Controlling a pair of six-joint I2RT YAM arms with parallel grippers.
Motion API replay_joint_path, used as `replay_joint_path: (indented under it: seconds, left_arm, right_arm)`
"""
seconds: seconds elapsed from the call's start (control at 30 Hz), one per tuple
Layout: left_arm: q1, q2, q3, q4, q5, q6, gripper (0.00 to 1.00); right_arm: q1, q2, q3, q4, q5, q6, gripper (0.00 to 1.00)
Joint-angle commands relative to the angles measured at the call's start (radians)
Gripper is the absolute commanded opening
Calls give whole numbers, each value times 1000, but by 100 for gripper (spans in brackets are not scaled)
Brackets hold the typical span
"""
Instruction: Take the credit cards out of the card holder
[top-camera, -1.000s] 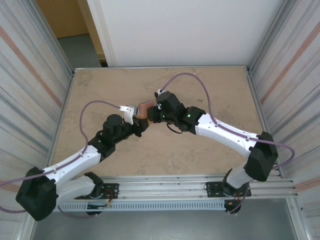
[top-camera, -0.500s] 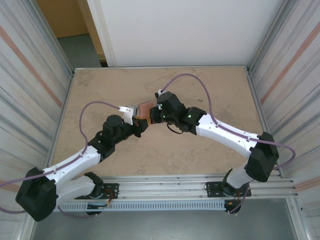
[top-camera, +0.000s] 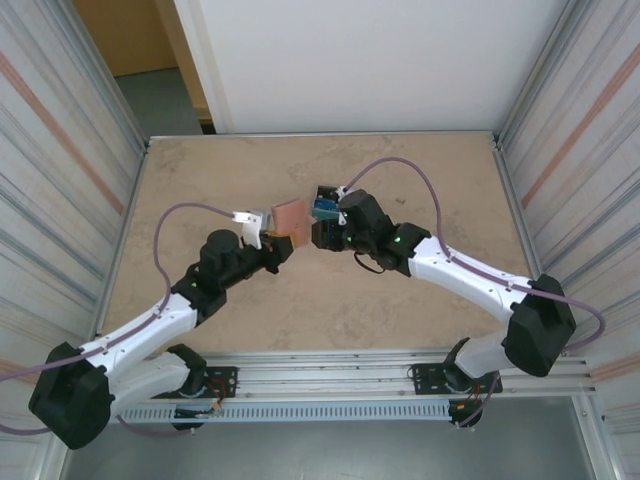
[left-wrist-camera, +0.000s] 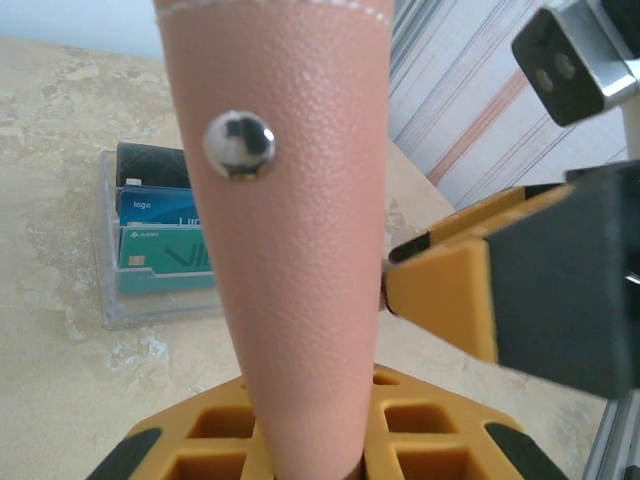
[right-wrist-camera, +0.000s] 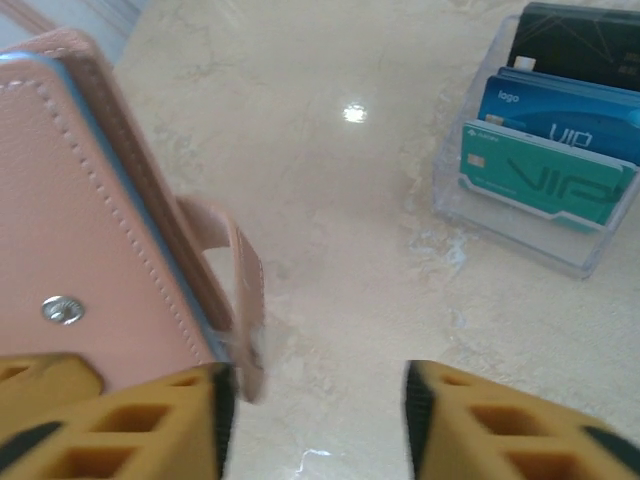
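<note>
From above and behind, the top camera takes in the whole bench (top-camera: 200, 180); both close-up wrist cameras share the card holder (left-wrist-camera: 290, 250) and clear card stand (right-wrist-camera: 530, 250).

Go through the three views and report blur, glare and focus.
Left wrist view: the card holder looms large with its grain visible, its metal snap carries a smeared reflection, and the credit cards behind are readable. Right wrist view: everything is slightly blurred, with a white glare spot on the table. Top view: even light, sharp, hardly any shadow.
</note>
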Motion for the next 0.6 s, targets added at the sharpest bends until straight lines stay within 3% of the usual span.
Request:
replay_joint_path:
  seconds: [0.0,0.13,0.27,0.4,0.57]
  left_arm:
    - [21,-33,13,-5,57,15,0]
    - [75,-30,25,-22,188,15,0]
    - [118,-29,40,-35,293,17,0]
    - [124,-33,60,-51,370,36,0]
    - [125,-51,72,-54,449,49,0]
  right_arm:
    - [-30,-62,-26,70,-58,-58,60]
    - [-83,-92,-93,191,-237,-101,76]
    - [-125,-105,-138,297,-427,-130,84]
    - [-129,-90,-130,322,-542,-172,84]
    - [-133,-61,-116,312,-559,-184,74]
